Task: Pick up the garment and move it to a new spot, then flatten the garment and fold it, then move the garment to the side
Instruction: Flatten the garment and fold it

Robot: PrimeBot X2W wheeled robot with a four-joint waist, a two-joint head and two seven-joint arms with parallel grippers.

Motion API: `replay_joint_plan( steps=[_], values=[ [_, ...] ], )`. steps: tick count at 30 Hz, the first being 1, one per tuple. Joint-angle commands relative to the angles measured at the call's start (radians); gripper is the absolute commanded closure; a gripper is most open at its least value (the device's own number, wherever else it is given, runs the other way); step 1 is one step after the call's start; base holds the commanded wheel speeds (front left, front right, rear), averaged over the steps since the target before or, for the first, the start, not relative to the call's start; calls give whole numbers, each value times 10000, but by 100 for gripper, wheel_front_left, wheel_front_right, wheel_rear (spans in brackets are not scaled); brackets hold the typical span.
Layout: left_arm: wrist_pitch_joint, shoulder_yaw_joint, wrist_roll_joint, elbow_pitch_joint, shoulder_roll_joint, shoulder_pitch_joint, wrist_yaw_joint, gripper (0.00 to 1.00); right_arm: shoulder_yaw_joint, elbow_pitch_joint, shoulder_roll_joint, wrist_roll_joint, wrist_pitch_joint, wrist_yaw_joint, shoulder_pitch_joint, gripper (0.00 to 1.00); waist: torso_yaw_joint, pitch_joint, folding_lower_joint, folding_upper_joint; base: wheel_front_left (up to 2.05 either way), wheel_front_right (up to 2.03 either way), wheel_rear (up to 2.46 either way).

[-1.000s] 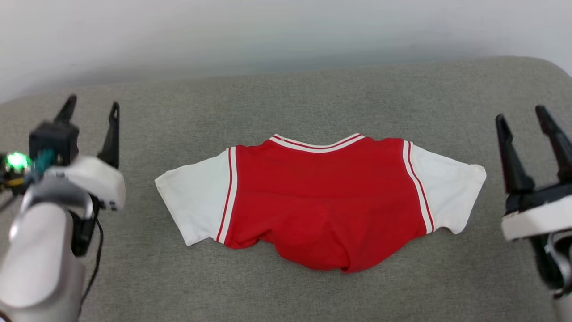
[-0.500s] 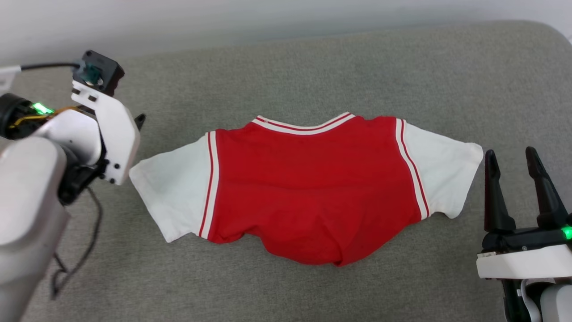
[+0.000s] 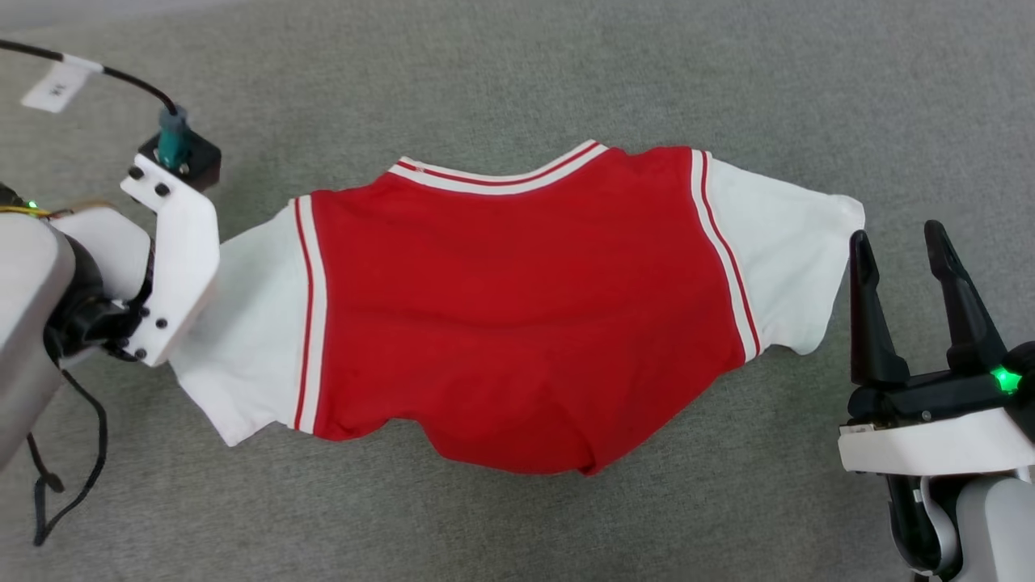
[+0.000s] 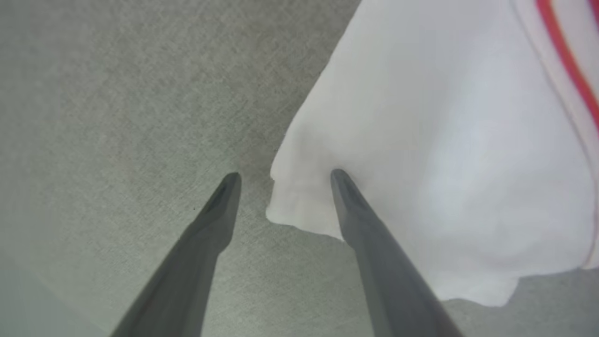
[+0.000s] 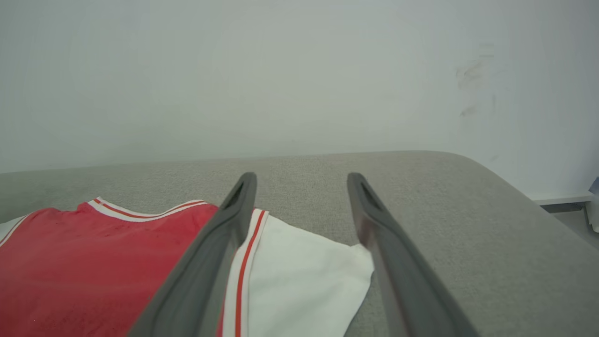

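If shut shallow: lost grip

If shut now, could nip only the left sleeve's thin edge and drop it on the lift. Straddles that sleeve's corner with the left claw spread wide: 1 finger over cloth, 1 over bare bench. Hovers with the right claw equally apart, empty, just beside the right sleeve. Leaves the garment lying spread between the 2 claws.

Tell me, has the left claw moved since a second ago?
Yes: the left claw went down, reaching the white sleeve of the red jersey T-shirt.
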Motion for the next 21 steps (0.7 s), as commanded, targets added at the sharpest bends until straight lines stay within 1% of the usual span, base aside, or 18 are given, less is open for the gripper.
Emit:
replay_joint_plan(
  steps=[1, 7, 8, 9, 10, 15, 18, 21],
  values=[
    [24, -103, -20, 36, 84, 27, 6, 0, 20, 15, 62, -52, -18, -7, -139, 0, -119, 171, -1, -1, 0, 0, 0],
    [-178, -725, -248, 419, 29, 295, 11, 0, 68, 103, 94, -77, -18, -7, -269, 0, -185, 401, -1, -1, 0, 0, 0],
    [-241, -783, -337, 431, -19, 313, 17, 31, 38, 124, 96, -77, -18, -7, -260, 0, -163, 381, -1, -1, 0, 0, 0],
    [-305, -860, -367, 433, -43, 315, 17, 87, -22, 146, 102, -65, -18, -7, -243, 0, -136, 336, -1, -1, 0, 0, 0],
    [-357, -940, -417, 425, -30, 311, 17, 100, -70, 179, 90, -52, -18, -7, -231, 0, -107, 273, -1, -1, 0, 0, 0],
    [-1011, -1016, -629, 344, 155, 200, 17, 100, -450, 243, -196, -114, -18, -7, -361, 0, 103, -252, -1, -1, 0, 0, 0],
    [-1459, -1094, -690, 131, 253, 143, 15, 100, -694, 280, -666, -247, -18, -7, -466, 0, 258, -638, -1, -1, 0, 0, 0],
    [-1928, -1119, -817, -85, 354, 249, 17, 100, -866, 335, -1361, -328, -18, -7, -738, 0, 441, -1014, -1, -1, 0, 0, 0]
  ],
)
